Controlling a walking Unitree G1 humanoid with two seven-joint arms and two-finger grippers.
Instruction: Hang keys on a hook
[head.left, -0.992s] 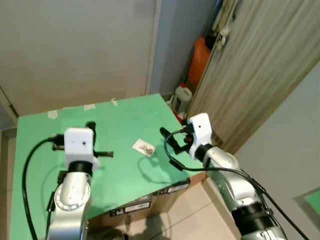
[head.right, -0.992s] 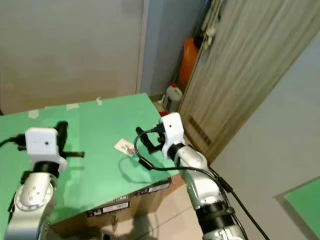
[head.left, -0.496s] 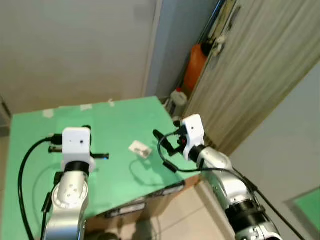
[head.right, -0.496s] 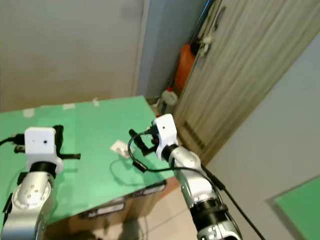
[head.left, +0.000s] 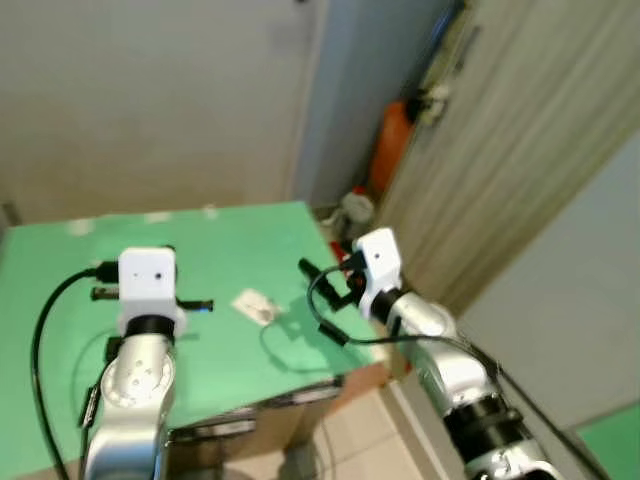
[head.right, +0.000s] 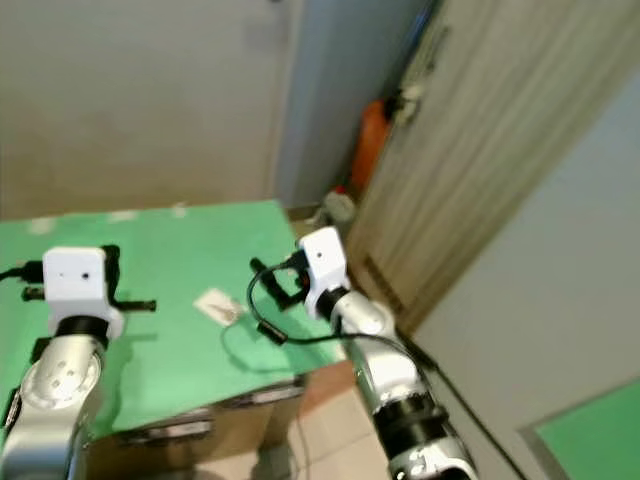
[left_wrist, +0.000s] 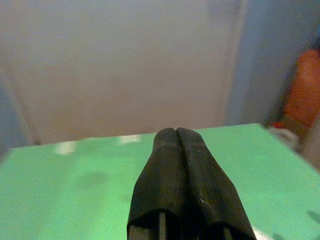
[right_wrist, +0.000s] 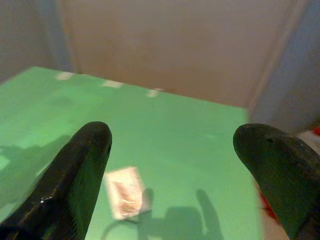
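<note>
The keys lie on a small white tag (head.left: 253, 305) flat on the green table (head.left: 230, 240), also seen as the white tag (right_wrist: 125, 192) in the right wrist view. My right gripper (head.left: 318, 274) hovers above the table just right of the tag, and its fingers (right_wrist: 80, 165) are spread wide open with nothing between them. My left gripper (left_wrist: 177, 135) is held over the left part of the table, shut and empty, pointing at the far wall. No hook can be made out.
The table's right edge (head.left: 345, 270) drops off beside my right arm. Beyond it stand an orange container (head.left: 393, 135) and a white jug (head.left: 352, 207) next to a wooden door (head.left: 520, 150). A black cable (head.left: 300, 345) loops over the table front.
The whole head view has shifted and blurred, so the camera moved. The tag lies where it was on the table and both arms hold much the same pose.
</note>
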